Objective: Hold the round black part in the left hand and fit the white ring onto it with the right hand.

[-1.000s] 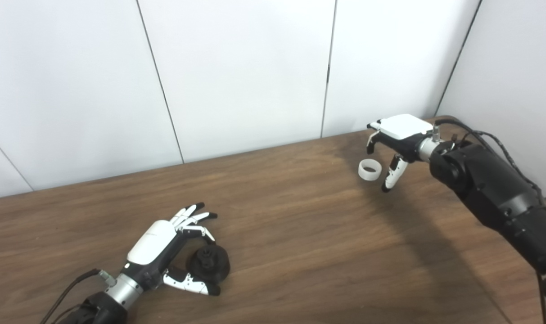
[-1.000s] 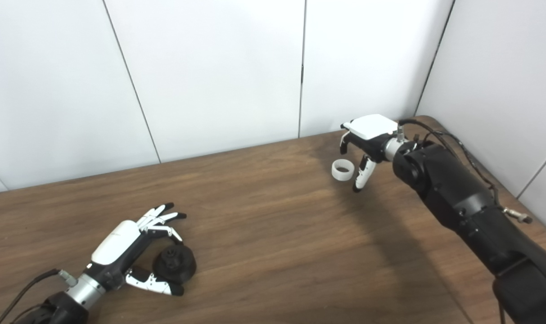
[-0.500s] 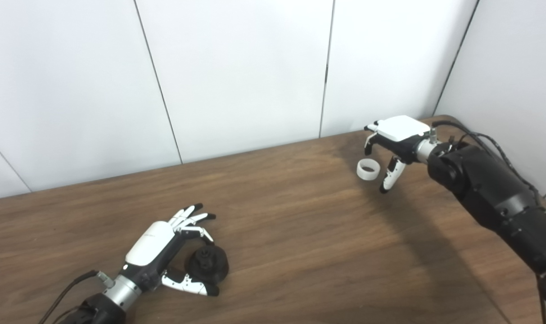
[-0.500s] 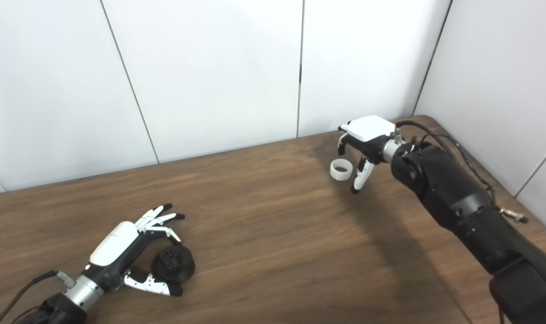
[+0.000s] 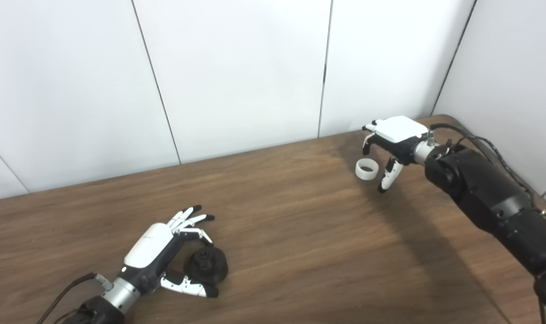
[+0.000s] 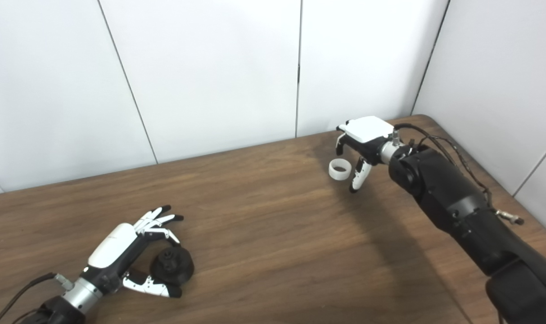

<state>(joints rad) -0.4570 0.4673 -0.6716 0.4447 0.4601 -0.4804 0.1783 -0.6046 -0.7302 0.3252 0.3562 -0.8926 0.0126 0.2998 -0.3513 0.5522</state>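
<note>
The ring [image 5: 367, 169] lies flat on the desk [image 5: 300, 225] in the upper right of the frame, its hole facing up, so its axis stands upright and it has no long side to speak of; the right robot hand [image 5: 390, 146] arches just over and beside it, fingers curled down on the far side and the thumb hanging near its right edge, but nothing is pinched yet, so that hand is released and holds nothing. Well apart, at the lower left, the black part [image 5: 206, 268] sits on the desk with its knobbed hub pointing up, axis likewise upright; the left robot hand [image 5: 164, 252] cups it, thumb stretched along the near side and fingers bent over the far side; whether they truly grip it or only rest around it I cannot tell, and it has not been lifted.

To my eye both grasps are the step in hand; nothing is fitted. Next the right hand needs to close thumb and fingers across the ring's wall without tipping it, while the left firms up and raises the part, hub kept upward, so the two axes can be lined up when they meet.
</note>
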